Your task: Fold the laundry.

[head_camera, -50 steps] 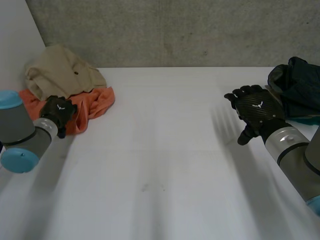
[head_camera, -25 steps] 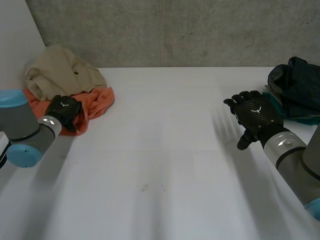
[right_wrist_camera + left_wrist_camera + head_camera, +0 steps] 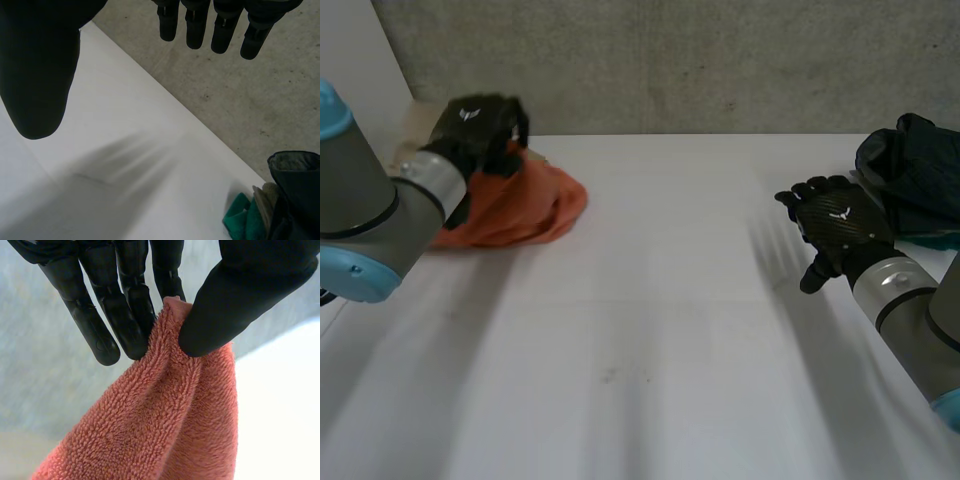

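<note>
Since a moment ago the left hand point(image 3: 475, 125) has risen at the far left, lifting the orange terry towel point(image 3: 520, 205) partly off the white desk point(image 3: 650, 300). The right hand point(image 3: 835, 225) hovers beside a dark navy clothes pile point(image 3: 915, 170). In the left wrist view, thumb and fingers pinch the towel's bunched top. In the right wrist view, straight fingers hold nothing above the desk, and a teal cloth point(image 3: 245, 215) lies against the navy pile.

I see a white desk point(image 3: 650, 330) running back to a grey, speckled concrete wall point(image 3: 700, 60) (rough, unpainted), with a plain white panel point(image 3: 360, 50) standing at its left end.
</note>
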Robot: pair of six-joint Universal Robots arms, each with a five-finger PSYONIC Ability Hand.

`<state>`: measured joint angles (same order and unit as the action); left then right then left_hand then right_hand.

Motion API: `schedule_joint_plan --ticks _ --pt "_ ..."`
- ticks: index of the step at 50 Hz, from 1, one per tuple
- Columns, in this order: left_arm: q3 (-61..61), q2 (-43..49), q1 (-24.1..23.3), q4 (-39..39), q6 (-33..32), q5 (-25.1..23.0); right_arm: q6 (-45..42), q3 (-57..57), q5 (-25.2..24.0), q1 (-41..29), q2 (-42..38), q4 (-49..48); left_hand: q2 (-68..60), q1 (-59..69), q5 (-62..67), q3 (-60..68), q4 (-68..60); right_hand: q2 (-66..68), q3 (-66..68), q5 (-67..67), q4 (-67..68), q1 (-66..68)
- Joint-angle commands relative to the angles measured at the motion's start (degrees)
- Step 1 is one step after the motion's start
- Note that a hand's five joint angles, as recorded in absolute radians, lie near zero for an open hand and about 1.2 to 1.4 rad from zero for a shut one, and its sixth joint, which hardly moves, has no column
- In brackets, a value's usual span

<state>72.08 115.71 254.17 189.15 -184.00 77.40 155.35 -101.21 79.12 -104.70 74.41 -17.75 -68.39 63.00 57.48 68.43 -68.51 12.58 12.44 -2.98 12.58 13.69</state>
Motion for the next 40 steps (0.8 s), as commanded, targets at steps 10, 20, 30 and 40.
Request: schedule_joint_plan --ticks 10,20,30,40 --pt "-4.65 3.01 -27.65 1.92 16.21 0.47 0.22 0.22 0.51 1.78 0.21 -0.18 -11.61 17.00 12.52 11.57 -11.49 -2.58 -2.44 2.98 -2.58 -3.69" --pt "-3.35 5.23 -26.36 2.54 16.40 0.73 0.31 0.92 0.51 2.66 0.39 0.26 55.28 -49.89 -54.37 -55.32 55.39 -2.58 -2.44 2.98 -2.58 -3.69" --pt "4.65 -2.07 -7.47 2.54 -5.38 0.73 -0.31 1.19 -1.15 -0.32 3.99 3.33 54.64 -49.25 -53.74 -54.69 54.76 -2.58 -2.44 2.98 -2.58 -3.69" --pt "-1.57 9.07 3.52 2.71 -30.25 2.14 -4.00 1.54 -8.54 -11.22 -1.09 11.25 52.96 -47.57 -52.05 -53.00 53.08 -2.58 -2.44 2.98 -2.58 -3.69"
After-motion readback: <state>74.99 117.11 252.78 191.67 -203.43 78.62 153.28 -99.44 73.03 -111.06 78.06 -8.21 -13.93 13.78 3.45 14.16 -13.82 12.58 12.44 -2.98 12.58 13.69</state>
